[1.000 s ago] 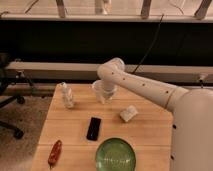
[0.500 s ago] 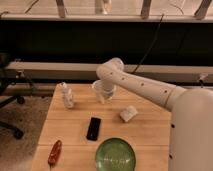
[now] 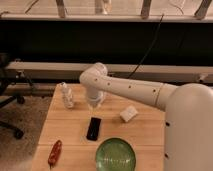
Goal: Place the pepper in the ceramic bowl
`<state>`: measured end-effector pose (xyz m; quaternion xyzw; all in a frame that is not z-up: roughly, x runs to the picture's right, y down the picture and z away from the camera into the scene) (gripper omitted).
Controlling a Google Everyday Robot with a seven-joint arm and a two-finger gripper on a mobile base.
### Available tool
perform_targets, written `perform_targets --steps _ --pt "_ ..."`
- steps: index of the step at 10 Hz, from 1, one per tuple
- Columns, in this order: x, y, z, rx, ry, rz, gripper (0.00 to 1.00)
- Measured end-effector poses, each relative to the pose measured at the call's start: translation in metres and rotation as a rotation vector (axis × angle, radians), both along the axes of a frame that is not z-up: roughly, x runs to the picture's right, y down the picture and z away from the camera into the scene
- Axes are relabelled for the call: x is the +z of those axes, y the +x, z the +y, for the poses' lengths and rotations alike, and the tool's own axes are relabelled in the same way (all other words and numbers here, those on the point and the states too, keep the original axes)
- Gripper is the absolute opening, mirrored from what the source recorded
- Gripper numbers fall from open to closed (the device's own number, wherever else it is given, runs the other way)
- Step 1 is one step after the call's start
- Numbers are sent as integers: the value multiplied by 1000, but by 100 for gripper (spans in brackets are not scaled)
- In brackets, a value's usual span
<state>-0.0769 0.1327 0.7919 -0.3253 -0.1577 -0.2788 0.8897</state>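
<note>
Lying front-left: slim red-orange tapered pepper (image 3: 54, 153); end effector (image 3: 95, 103) behind phone (image 3: 93, 128).

Glossy ceramic bowl (image 3: 115, 155), matt wooden table (image 3: 145, 134), gripper (image 3: 95, 104) over its far side

Pale wooden table (image 3: 70, 129) before a dark wall (image 3: 125, 42), office chair (image 3: 9, 117) alongside.

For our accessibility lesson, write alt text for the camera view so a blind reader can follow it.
A white robot arm reaches from the right over a wooden table, its gripper hanging over the far half, beyond a black phone. A red pepper lies at the front left, apart from the green ceramic bowl.
</note>
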Motion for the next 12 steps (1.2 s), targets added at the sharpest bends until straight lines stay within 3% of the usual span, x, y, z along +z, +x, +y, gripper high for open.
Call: perform_targets --steps 7,8,12 --pt "-54 -53 95 -148 -52 -179 80" --pt "-67 -67 117 -179 -58 -216 80" --pt "-83 -113 150 -246 -54 -321 80"
